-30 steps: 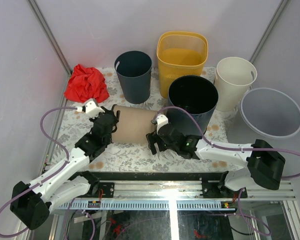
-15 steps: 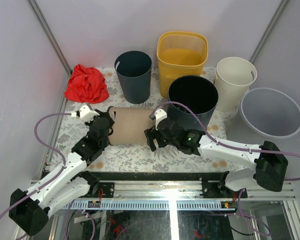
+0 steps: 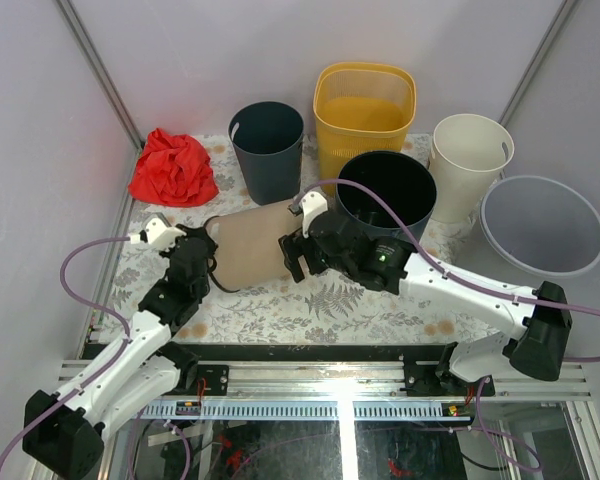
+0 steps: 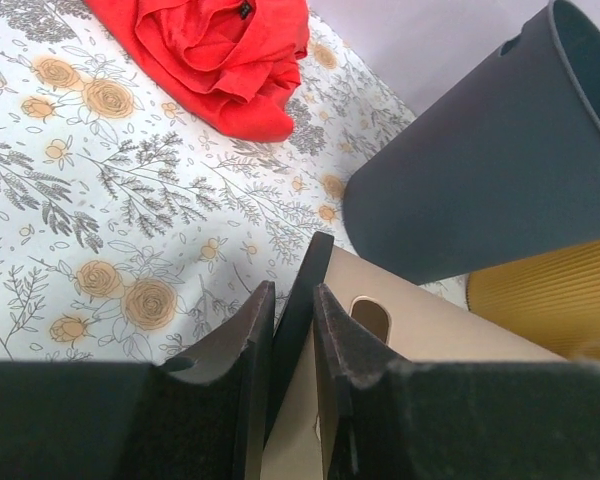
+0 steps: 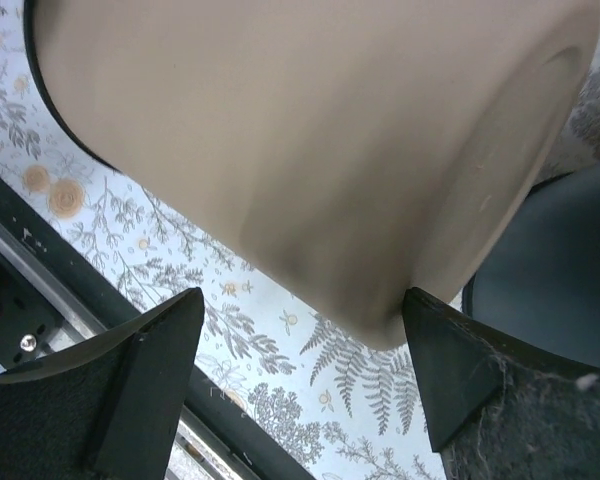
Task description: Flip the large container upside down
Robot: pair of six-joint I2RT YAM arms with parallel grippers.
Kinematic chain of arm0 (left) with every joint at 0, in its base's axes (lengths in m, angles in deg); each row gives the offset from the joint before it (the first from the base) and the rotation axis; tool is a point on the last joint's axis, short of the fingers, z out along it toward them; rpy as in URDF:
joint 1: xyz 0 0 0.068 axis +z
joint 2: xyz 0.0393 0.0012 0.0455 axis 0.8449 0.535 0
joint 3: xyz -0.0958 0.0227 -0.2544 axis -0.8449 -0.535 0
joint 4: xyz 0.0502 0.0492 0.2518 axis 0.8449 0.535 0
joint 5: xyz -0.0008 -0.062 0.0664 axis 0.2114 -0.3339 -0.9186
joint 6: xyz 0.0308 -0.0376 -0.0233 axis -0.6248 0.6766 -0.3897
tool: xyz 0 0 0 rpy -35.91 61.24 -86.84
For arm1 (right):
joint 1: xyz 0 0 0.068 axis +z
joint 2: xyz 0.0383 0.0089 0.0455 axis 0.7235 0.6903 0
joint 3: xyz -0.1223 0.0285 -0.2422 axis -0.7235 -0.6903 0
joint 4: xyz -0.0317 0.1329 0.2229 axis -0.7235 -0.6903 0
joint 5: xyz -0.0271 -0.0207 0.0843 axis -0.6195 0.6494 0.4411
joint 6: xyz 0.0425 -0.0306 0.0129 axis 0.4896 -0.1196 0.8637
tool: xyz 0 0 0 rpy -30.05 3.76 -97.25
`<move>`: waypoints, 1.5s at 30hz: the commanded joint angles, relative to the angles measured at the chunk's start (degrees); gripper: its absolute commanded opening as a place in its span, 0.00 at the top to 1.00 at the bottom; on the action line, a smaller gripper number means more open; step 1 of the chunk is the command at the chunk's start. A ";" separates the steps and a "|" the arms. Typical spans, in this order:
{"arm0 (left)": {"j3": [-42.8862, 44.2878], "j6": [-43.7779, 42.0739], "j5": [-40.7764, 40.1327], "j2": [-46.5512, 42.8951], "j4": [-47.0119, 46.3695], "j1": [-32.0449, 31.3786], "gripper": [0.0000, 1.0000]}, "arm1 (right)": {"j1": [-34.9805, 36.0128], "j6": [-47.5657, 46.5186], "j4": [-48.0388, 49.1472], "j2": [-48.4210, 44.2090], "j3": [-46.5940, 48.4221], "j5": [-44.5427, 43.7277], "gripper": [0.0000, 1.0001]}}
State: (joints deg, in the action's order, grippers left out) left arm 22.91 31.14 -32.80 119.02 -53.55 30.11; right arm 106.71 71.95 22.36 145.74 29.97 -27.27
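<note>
At the far left of the tabletop (image 3: 370, 300) lies a crumpled red cloth (image 3: 173, 168). Nearer the front, the left gripper (image 4: 292, 292) is pinched on the dark rim of the tan container (image 3: 252, 250), one finger inside the mouth and one outside, with the rim's edge standing up between the pads. The tan container lies on its side in the middle of the flowered tabletop, its mouth to the left and its closed base to the right. A handle slot shows in its wall just beyond the left gripper. Behind it stands a dark grey bin (image 3: 267, 150), upright and apart from it.

At the base end, the right gripper (image 3: 295, 255) is spread wide, with the container's bottom edge between its fingers. In the right wrist view one finger sits close against the base corner, while flowered cloth shows between the other finger and the wall.

Further right stand a yellow mesh basket (image 3: 365, 110), a black bin (image 3: 385, 195) just beside the tan base, a cream bin (image 3: 470, 160), and a translucent grey bin (image 3: 542, 225) on the tabletop's right side
</note>
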 commanded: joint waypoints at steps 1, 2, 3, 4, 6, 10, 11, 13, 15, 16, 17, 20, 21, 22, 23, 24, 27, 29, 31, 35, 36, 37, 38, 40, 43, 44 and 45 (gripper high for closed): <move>-2.66 3.45 8.19 2.15 1.33 -0.86 0.90 | 2.37 -1.20 6.58 2.62 7.75 5.03 0.14; -2.85 3.66 8.18 2.48 1.02 -0.76 0.90 | 2.35 -1.35 6.31 3.32 8.54 5.27 0.14; -3.10 3.76 8.32 2.82 0.69 -0.69 0.90 | 2.31 -1.48 5.97 3.99 9.51 5.34 0.14; -3.24 3.97 8.20 3.14 0.45 -0.59 0.89 | 2.36 -1.66 5.59 4.86 10.42 5.46 0.14; -3.72 4.38 8.06 3.55 0.04 -0.43 0.89 | 2.31 -1.91 4.83 6.57 12.29 5.91 0.14; -4.69 4.67 8.25 3.97 -0.51 0.16 0.88 | 2.52 -2.20 4.15 8.85 15.03 6.41 0.14; -4.82 4.67 8.24 3.99 -0.56 0.26 0.87 | 2.50 -2.26 4.18 9.22 15.35 6.41 0.14; -5.12 4.67 8.09 3.90 -0.57 0.45 0.87 | 2.57 -2.21 4.39 9.64 16.02 6.71 0.14; -5.26 4.67 8.18 3.78 -0.56 0.54 0.86 | 2.49 -1.91 4.41 10.06 16.58 7.36 0.14; -5.29 4.60 8.26 3.65 -0.46 0.64 0.85 | 2.58 -1.82 4.62 10.17 16.80 7.52 0.14; -5.17 4.58 8.16 3.54 -0.37 0.68 0.84 | 2.62 -1.70 4.74 10.26 16.81 7.56 0.14; -4.76 4.40 7.71 3.08 0.61 0.81 0.83 | 2.61 -1.65 4.84 10.19 16.53 7.11 0.14; -4.59 4.36 7.45 2.84 0.92 0.80 0.82 | 2.60 -1.67 4.86 10.07 16.29 6.72 0.14; -4.52 4.32 7.33 2.57 1.19 0.90 0.82 | 2.64 -1.67 4.91 9.91 16.08 6.47 0.14; -4.45 4.25 7.22 2.35 1.44 0.92 0.82 | 2.58 -1.65 5.06 9.66 15.76 6.41 0.14; -4.50 4.31 7.15 2.16 1.69 1.00 0.81 | 2.62 -1.67 5.23 9.47 15.61 6.57 0.14; -4.20 4.29 6.93 1.84 2.38 1.09 0.81 | 2.60 -1.54 5.39 8.49 15.18 6.90 0.14; -3.59 4.63 6.41 1.60 3.77 1.08 0.78 | 2.58 -1.50 5.51 7.20 14.65 7.52 0.14; -2.72 5.30 5.13 0.96 5.84 1.05 0.74 | 2.62 -1.30 6.03 4.70 13.92 8.15 0.14; -1.31 6.23 3.65 -1.00 9.13 1.11 0.72 | 2.60 -1.34 6.94 0.14 12.55 7.21 0.12; -1.00 6.26 3.58 -1.67 9.71 1.15 0.71 | 2.59 -1.61 7.17 -0.70 12.02 6.49 0.12; -0.65 6.31 3.54 -2.07 10.35 1.11 0.71 | 2.63 -1.92 7.12 -1.39 11.60 5.51 0.12; -0.24 6.52 3.42 -2.51 11.12 1.11 0.71 | 2.61 -2.25 6.83 -1.98 11.21 4.66 0.12; 0.25 6.97 2.96 -3.39 12.56 1.16 0.71 | 2.58 -2.31 7.11 -3.26 9.97 3.44 0.11; 1.93 8.91 2.60 -4.84 16.46 1.10 0.71 | 2.50 -2.03 8.33 -4.51 7.51 1.16 0.10; 2.45 9.12 3.00 -5.51 17.20 1.17 0.71 | 2.55 -2.18 8.38 -4.49 6.91 0.14 0.09; 3.73 9.10 3.36 -6.14 18.24 1.16 0.70 | 2.50 -2.55 8.63 -4.31 6.42 -0.83 0.08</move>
State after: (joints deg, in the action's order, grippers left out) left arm 22.50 38.09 -27.90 115.13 -40.30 31.07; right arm 109.20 70.14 28.41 141.74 38.67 -23.40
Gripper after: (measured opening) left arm 0.294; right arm 0.902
